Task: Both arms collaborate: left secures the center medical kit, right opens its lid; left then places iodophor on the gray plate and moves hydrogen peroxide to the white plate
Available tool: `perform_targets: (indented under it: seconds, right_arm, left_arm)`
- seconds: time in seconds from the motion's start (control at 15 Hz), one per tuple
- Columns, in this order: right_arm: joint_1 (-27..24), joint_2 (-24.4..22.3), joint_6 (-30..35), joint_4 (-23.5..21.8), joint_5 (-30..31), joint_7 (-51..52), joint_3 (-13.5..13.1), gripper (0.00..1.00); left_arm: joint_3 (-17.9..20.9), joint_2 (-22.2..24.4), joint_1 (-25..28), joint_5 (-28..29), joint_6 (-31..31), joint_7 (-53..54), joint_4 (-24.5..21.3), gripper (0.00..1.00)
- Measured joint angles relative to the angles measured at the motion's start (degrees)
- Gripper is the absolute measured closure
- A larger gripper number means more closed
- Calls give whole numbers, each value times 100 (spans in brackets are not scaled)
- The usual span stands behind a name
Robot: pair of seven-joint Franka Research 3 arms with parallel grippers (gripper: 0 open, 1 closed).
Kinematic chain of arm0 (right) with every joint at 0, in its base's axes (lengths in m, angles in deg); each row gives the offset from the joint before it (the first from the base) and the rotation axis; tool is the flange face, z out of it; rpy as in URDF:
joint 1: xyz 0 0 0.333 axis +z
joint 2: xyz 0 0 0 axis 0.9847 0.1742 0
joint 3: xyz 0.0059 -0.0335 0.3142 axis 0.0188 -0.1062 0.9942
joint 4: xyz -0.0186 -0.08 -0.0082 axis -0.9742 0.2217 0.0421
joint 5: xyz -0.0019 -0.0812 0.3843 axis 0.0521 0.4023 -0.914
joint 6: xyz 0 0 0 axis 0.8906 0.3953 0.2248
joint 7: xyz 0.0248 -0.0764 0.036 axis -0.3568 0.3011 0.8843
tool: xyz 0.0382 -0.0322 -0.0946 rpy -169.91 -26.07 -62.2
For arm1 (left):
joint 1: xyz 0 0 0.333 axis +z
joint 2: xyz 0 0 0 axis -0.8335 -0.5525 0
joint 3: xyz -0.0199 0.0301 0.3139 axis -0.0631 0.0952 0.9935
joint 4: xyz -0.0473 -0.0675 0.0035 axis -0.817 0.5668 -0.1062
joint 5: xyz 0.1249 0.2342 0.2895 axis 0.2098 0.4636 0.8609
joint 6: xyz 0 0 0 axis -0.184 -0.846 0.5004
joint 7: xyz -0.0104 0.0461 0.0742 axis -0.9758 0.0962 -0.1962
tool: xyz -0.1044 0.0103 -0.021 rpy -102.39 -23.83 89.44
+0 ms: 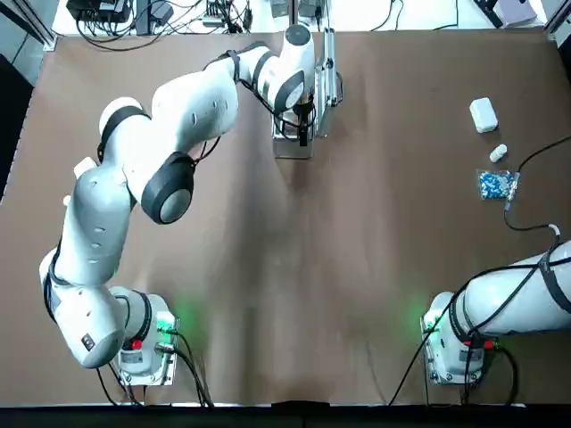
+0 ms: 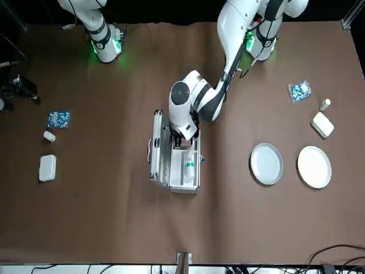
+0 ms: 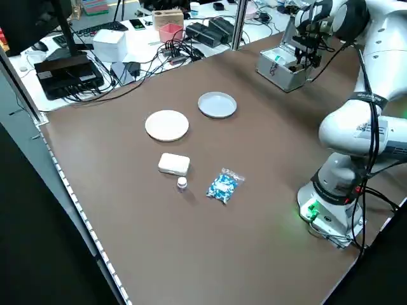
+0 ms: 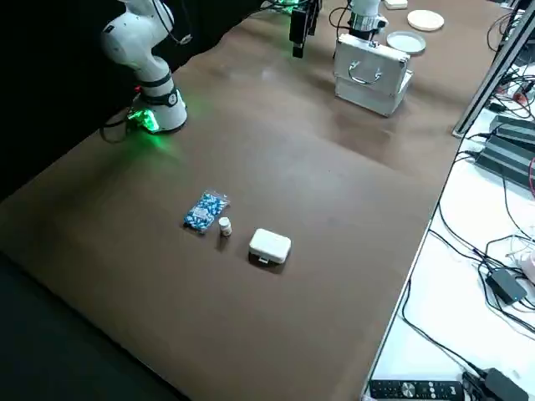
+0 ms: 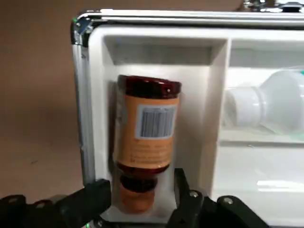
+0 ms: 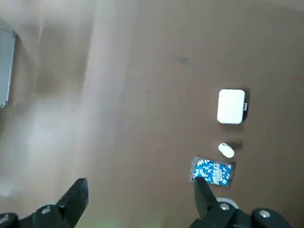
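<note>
1. The left gripper [image 5: 142, 184] is over the open medical kit [image 2: 183, 185], its jaws spread.
2. Between those fingertips, as the left wrist view shows it, is the orange cap of the iodophor [image 5: 147, 128]; I cannot tell whether they touch it. The brown bottle lies in the kit's end compartment, its body extending away from the jaws.
3. Beside the jaws, across a divider, the hydrogen peroxide [image 5: 278, 102] lies in the neighboring compartment.
4. The kit's lid [image 2: 160, 149] stands raised on the robot's right of these jaws.
5. To the robot's left of them, the gray plate [image 2: 266, 164] is the nearer plate, the white plate [image 2: 314, 166] farther out, both bare.
6. The right gripper [image 6: 142, 185] is well apart from the kit, on the robot's right, jaws spread wide; a blue-and-white packet [image 6: 216, 172] shows near one finger.
</note>
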Motion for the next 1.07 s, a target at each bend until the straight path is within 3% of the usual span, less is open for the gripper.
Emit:
perform_targets:
  seconds: [1.07]
  right_arm:
    - [21,0,2,-2,0,0,4,1]
  left_arm:
    - [35,-142,-12,20,-224,38,79,38]
